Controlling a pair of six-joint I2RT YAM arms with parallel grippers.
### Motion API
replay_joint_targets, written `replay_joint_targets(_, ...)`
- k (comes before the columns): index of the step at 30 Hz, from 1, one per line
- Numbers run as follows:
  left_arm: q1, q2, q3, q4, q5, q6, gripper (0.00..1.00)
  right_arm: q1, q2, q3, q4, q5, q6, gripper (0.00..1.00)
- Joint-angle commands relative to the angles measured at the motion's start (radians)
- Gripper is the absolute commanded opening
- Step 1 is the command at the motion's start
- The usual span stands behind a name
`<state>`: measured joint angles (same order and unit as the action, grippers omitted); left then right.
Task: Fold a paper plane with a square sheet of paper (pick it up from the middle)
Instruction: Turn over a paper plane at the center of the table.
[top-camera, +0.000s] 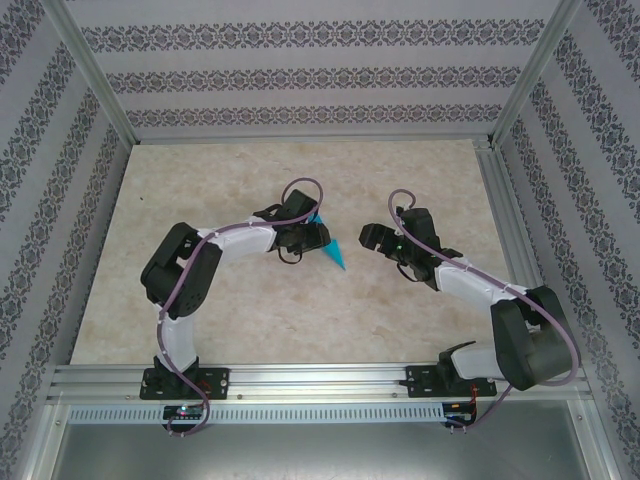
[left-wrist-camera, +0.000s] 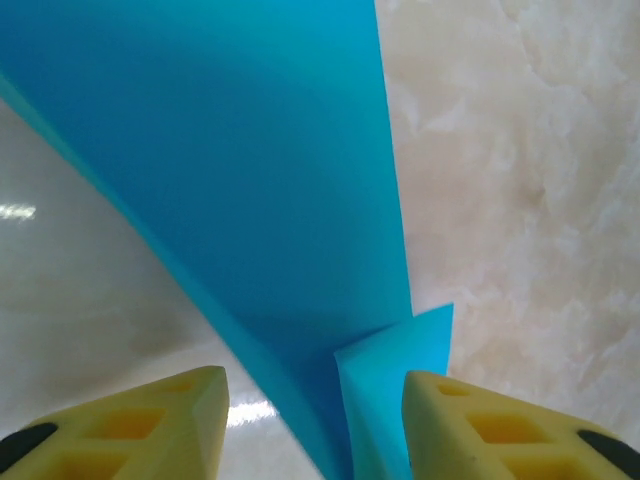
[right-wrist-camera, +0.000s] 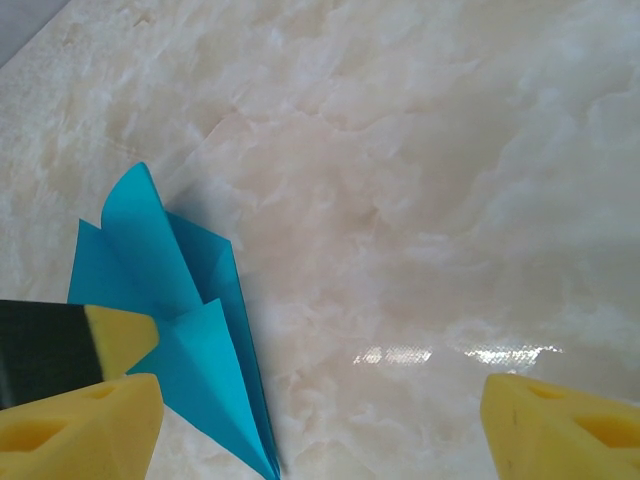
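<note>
The teal-blue sheet of paper (top-camera: 336, 255) lies on the table folded into a narrow pointed dart, its tip toward the near edge. My left gripper (top-camera: 318, 236) is over its wide end. In the left wrist view the folded paper (left-wrist-camera: 260, 170) runs up between the yellow fingers (left-wrist-camera: 170, 410), with a raised flap (left-wrist-camera: 400, 350) next to the right one and bare table beside the left one. The left gripper (left-wrist-camera: 315, 385) is half open and closing. My right gripper (top-camera: 372, 240) stands open to the right of the paper (right-wrist-camera: 190, 350), with bare table between its fingertips (right-wrist-camera: 320, 395).
The marble-patterned tabletop (top-camera: 250, 320) is walled by patterned panels at the back and sides. An aluminium rail (top-camera: 320, 378) with both arm bases runs along the near edge. One finger of the left gripper (right-wrist-camera: 110, 338) shows over the paper in the right wrist view.
</note>
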<state>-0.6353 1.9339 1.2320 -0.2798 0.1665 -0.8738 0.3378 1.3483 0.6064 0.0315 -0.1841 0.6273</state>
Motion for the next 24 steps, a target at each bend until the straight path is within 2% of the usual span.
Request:
replay_joint_targets(1,-0.003,0.013,0.031,0.057,-0.009,-0.034,0.39,-0.006,0.016,-0.007,0.027,-0.008,0.001,0.83)
replay_joint_targets(6,-0.004,0.003,0.018,0.076,-0.018,-0.033,0.19,-0.006,0.028,-0.002,0.018,0.011,0.028,0.8)
replay_joint_targets(12,-0.004,-0.048,-0.004,0.138,0.015,0.006,0.04,-0.007,-0.009,-0.017,0.032,0.042,0.052,0.78)
replay_joint_targets(24,-0.003,-0.099,0.001,0.262,0.279,0.196,0.04,-0.01,-0.135,-0.04,0.031,0.026,0.058,0.77)
